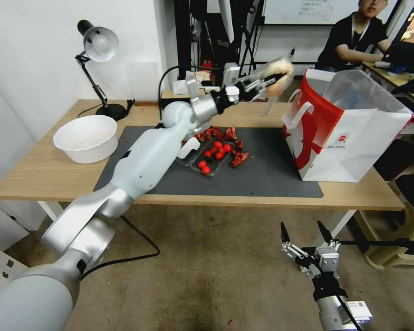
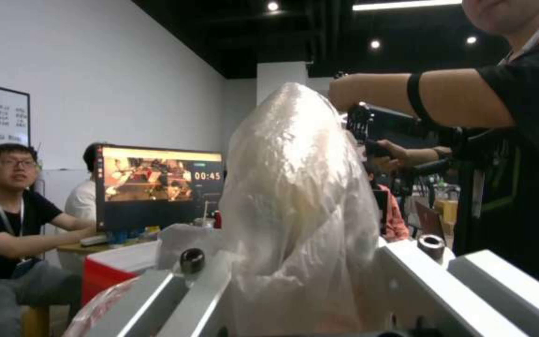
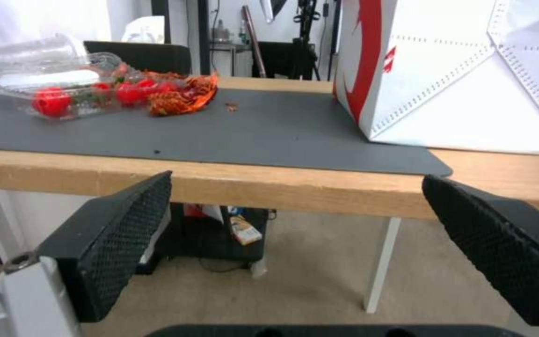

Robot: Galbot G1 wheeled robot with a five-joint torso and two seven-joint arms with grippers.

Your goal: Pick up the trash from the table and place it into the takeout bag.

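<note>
Light wood runs the length of your bench [image 1: 41,177], with a dark grey mat [image 1: 262,177] laid over its middle and a white-walled office behind it. Your left claw [image 1: 267,85] is raised above the bench at about one o'clock from the mat's centre, pinched shut on the clear bag with a yellowish lump [image 1: 277,76], which hangs in the air just beside the open mouth of the takeout bag [image 1: 349,138]. That carrier stands upright at the three o'clock end of the mat, its red side panel facing the claw. From the left wrist view the film of the clear bag [image 2: 294,196] bulges up between the fingers [image 2: 204,299], so I judge it light, soft and slippery; the pinch on the gathered film looks sound, but the lump could swing, and the thin plastic may cling to the pads on release. At the mat's centre lie a clear plastic clamshell of cherry tomatoes [image 1: 207,158] and a row of red crayfish shells; both look light, the clamshell thin and springy, the shells best taken by a raised edge. Your right claw [image 1: 306,236] is parked low in front of the bench at five o'clock, fingers spread wide with nothing between them. A large white bowl [image 1: 86,138] sits at nine o'clock.
</note>
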